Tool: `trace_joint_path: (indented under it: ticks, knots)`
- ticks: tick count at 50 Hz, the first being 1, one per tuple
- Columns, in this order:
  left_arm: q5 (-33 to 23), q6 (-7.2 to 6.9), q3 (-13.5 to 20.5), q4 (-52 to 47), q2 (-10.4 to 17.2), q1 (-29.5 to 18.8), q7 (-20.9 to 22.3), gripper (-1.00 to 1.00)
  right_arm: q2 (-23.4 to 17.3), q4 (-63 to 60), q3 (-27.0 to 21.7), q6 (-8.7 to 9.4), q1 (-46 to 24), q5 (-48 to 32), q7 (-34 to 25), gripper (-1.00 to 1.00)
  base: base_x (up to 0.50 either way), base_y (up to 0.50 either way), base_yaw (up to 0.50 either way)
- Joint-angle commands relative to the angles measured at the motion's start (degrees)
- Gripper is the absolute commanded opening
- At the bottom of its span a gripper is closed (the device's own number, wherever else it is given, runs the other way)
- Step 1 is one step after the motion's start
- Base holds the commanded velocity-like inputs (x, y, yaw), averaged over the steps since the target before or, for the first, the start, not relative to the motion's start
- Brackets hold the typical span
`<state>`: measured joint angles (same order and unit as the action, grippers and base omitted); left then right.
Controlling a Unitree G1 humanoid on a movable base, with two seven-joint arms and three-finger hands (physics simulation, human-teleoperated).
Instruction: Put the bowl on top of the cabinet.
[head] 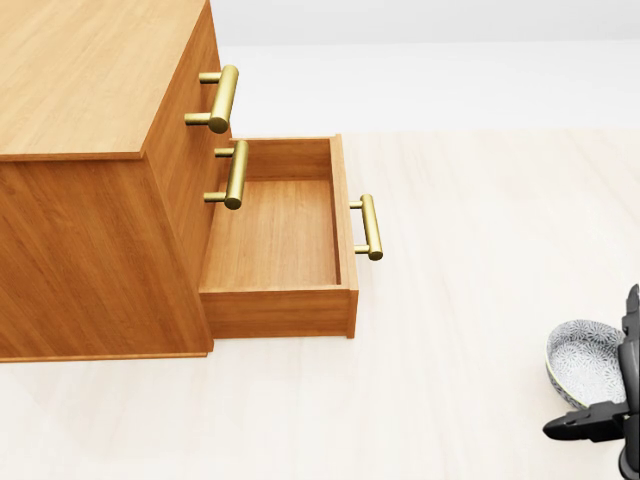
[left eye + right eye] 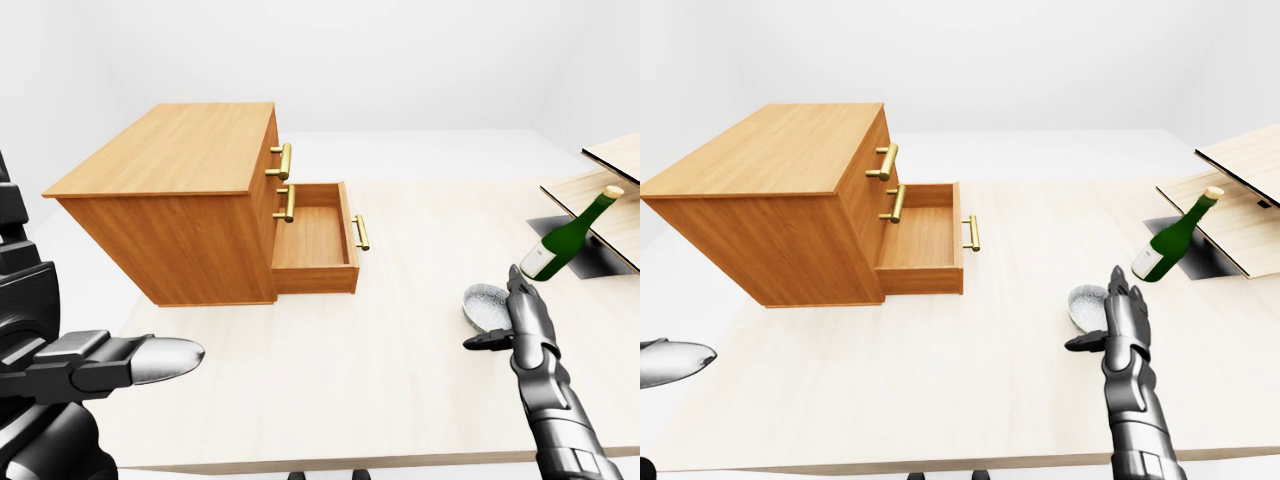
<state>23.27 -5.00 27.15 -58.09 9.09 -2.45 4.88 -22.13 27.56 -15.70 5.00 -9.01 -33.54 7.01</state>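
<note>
While the right hand [image 2: 524, 318] stands over the worktop [image 2: 380, 380] with its fingers straight and its thumb stuck out sideways, it grips nothing and is spread wide. The bowl [image 2: 484, 304], grey-white with a patterned inside, rests on the worktop just beside that hand on its thumb side, above the thumb in the left-eye view; whether palm and rim touch cannot be told. The cabinet [image 2: 180, 190] stands well apart from the right hand, up and to its left, with its lowest drawer [image 2: 312, 240] pulled out on the side nearer the hand. A green bottle [image 2: 565, 240] stands tilted near the hand, up and to its right. The left hand [image 2: 120, 362] sits well apart from the bowl at the lower left, one silver-tipped finger stretched out; its other fingers point up at the left edge, so it is open.
</note>
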Motion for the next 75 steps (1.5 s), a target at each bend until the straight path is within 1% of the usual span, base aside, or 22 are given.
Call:
trace_joint_path:
  ticks: [1,7,23,25,27,29,31,33,34,35,36,37,38,39,44,47,55,62,75]
  knots:
    - [0.09,0.0,0.05,-0.04,0.02,-0.07,-0.06,1.0,-0.24,2.13,0.47,-0.14,-0.6,-1.14,1.99,1.0,0.0,0.0,0.0]
    - [0.1,0.0,-0.04,-0.2,0.03,-0.04,-0.16,1.0,-0.07,0.68,0.74,0.0,-0.27,-1.78,1.92,1.0,0.0,0.0,0.0]
    - [-0.02,0.0,-0.04,-0.02,-0.06,0.12,0.04,1.0,0.12,2.72,1.6,-0.01,-0.77,-2.95,3.62,1.0,0.0,0.0,0.0]
    - [0.04,0.0,0.02,-0.05,-0.08,0.14,0.07,1.0,0.07,3.48,1.72,-0.45,-0.88,-3.0,3.94,1.0,0.0,0.0,0.0]
    - [0.17,0.0,0.16,-0.11,-0.05,0.09,0.04,1.0,0.09,3.62,1.87,-0.37,-0.94,-3.15,4.04,1.0,0.0,0.0,0.0]
    - [0.26,0.0,0.25,-0.12,-0.02,0.06,0.02,1.0,0.08,4.68,2.13,-0.91,-1.15,-3.28,4.58,1.0,0.0,0.0,0.0]
    - [0.33,0.0,0.26,-0.16,0.03,0.0,-0.04,1.0,0.13,4.66,2.28,-0.75,-1.16,-3.38,4.56,1.0,0.0,0.0,0.0]
    - [0.56,0.0,0.4,-0.39,0.1,-0.1,-0.17,1.0,0.05,5.5,2.43,-1.11,-1.34,-3.45,4.95,1.0,0.0,0.0,0.0]
    - [0.64,0.0,0.44,-0.41,0.12,-0.1,-0.18,1.0,0.03,5.62,2.51,-1.05,-1.37,-3.49,4.92,0.86,0.0,0.0,0.0]
    - [0.65,0.0,0.44,-0.37,0.15,-0.13,-0.21,1.0,-0.02,6.1,2.57,-1.18,-1.53,-3.52,5.13,0.79,0.0,0.0,0.0]
    - [0.72,0.0,0.47,-0.38,0.19,-0.18,-0.26,1.0,-0.07,6.22,2.6,-1.12,-1.58,-3.46,5.04,-0.12,0.0,0.0,0.0]
    - [0.72,0.0,0.46,-0.33,0.21,-0.2,-0.29,1.0,-0.11,6.65,2.62,-1.34,-1.7,-3.35,5.15,-0.76,0.0,0.0,0.0]
    - [0.66,0.0,0.4,-0.26,0.2,-0.14,-0.26,1.0,-0.16,7.11,2.66,-1.55,-1.82,-3.27,5.3,-1.0,0.0,0.0,0.0]
    - [0.66,0.0,0.36,-0.24,0.2,-0.16,-0.29,1.0,-0.2,7.51,2.7,-1.72,-1.9,-3.17,5.46,-1.0,0.0,0.0,0.0]
    - [0.52,0.0,0.26,-0.05,0.2,-0.07,-0.22,1.0,-0.18,6.11,2.61,-0.85,-1.44,-3.18,5.03,-1.0,0.0,0.0,0.0]
    - [0.43,0.0,0.15,-0.11,0.14,0.05,-0.19,1.0,-0.19,6.52,2.59,-1.2,-1.4,-3.15,5.28,-1.0,0.0,0.0,0.0]
    - [0.5,0.0,0.36,-0.1,0.15,0.02,-0.13,1.0,-0.02,4.25,2.32,-0.06,-0.82,-3.42,4.49,-1.0,0.0,0.0,0.0]
    - [0.28,0.0,0.18,-0.08,0.05,0.17,-0.03,1.0,0.06,3.14,2.06,0.0,-0.68,-3.9,4.17,-1.0,0.0,0.0,0.0]
    - [0.29,0.0,0.15,-0.19,0.06,0.04,-0.06,1.0,0.94,-8.37,0.39,0.0,1.16,-7.61,-0.02,-1.0,0.0,0.0,0.0]
